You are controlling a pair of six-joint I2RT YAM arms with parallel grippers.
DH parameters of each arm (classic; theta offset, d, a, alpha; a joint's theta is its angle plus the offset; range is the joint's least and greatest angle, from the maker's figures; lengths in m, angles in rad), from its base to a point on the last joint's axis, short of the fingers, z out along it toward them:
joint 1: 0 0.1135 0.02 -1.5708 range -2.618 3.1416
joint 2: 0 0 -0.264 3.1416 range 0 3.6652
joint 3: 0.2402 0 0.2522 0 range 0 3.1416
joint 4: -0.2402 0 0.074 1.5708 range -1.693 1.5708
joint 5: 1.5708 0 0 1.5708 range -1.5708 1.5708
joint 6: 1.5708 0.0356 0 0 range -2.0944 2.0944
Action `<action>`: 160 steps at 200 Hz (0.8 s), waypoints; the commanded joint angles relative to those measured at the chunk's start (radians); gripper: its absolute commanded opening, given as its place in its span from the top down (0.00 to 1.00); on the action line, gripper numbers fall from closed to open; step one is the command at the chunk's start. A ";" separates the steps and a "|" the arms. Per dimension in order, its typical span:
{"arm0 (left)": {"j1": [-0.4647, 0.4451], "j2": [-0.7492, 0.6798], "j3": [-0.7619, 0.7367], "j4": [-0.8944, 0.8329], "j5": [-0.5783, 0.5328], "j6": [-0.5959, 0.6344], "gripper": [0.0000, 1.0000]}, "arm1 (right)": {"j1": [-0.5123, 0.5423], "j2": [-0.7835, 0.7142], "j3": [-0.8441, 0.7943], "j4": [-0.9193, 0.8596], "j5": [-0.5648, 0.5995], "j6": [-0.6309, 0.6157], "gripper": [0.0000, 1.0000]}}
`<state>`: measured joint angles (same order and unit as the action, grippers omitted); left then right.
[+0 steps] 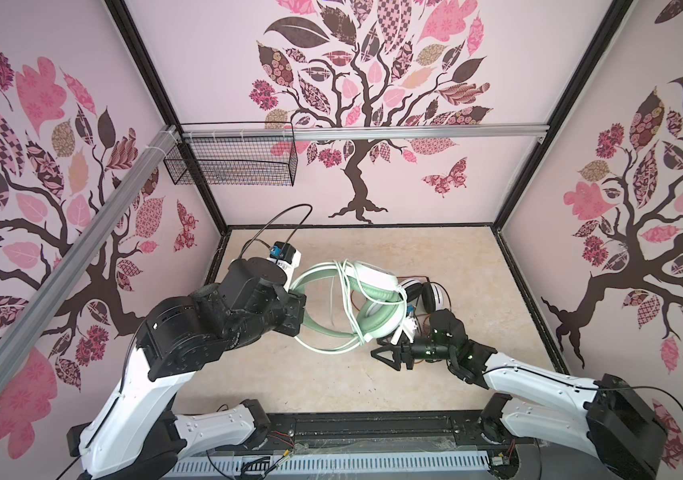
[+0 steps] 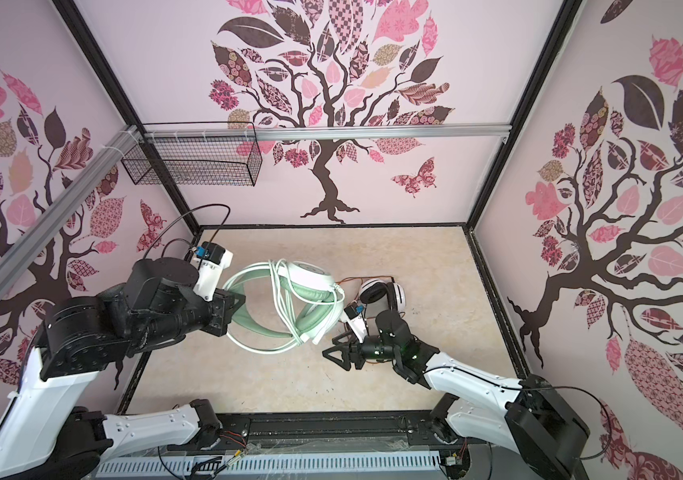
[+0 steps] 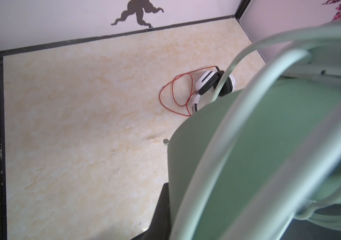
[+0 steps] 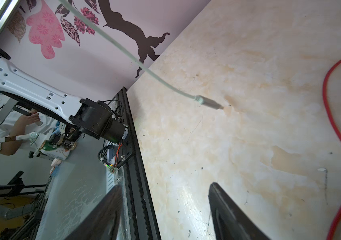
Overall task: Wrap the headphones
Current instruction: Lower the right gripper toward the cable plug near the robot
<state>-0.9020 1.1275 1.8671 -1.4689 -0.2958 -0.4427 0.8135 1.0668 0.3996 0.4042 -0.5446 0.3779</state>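
Note:
My left gripper [image 1: 296, 307] is shut on the headband of the mint-green headphones [image 1: 375, 286] and holds them above the table. Their pale cable [image 1: 323, 347] is looped round the ear cups, and its plug end [image 4: 209, 102] hangs free. In the left wrist view the green headband [image 3: 269, 155] fills the side and one black finger [image 3: 160, 214] shows beside it. The white-and-black headphones [image 1: 435, 295] lie on the table behind, with their orange-red cable [image 3: 175, 93] loose in loops. My right gripper [image 1: 379, 348] stands open and empty, low beside the green ear cups.
A black wire basket [image 1: 231, 162] hangs on the back wall at the left, under an aluminium rail [image 1: 373, 133]. A black frame [image 1: 373, 424] borders the front of the marbled table [image 1: 435, 249]. Patterned walls enclose the other three sides.

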 commanded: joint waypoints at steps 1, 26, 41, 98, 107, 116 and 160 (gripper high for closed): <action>0.000 0.014 0.098 0.073 -0.049 -0.005 1.00 | 0.094 -0.035 0.006 -0.007 0.274 0.012 0.31; 0.000 0.042 0.132 0.094 -0.050 -0.006 1.00 | 0.114 0.002 -0.003 0.044 0.459 0.149 0.30; 0.000 0.059 0.149 0.103 -0.051 -0.008 1.00 | 0.123 0.039 0.001 0.094 0.519 0.189 0.28; 0.000 0.123 0.200 0.121 -0.087 -0.031 1.00 | 0.249 0.255 0.209 -0.064 0.921 0.383 0.17; 0.000 0.129 0.206 0.121 -0.097 -0.037 1.00 | 0.265 0.298 0.270 -0.139 0.965 0.403 0.17; 0.000 0.135 0.211 0.121 -0.101 -0.040 1.00 | 0.279 0.329 0.302 -0.155 0.985 0.405 0.18; 0.000 0.135 0.216 0.127 -0.105 -0.039 1.00 | 0.283 0.394 0.205 0.235 0.718 0.148 0.30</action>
<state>-0.9020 1.2785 2.0281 -1.4448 -0.3866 -0.4488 1.0920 1.4162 0.6575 0.4416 0.3084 0.6975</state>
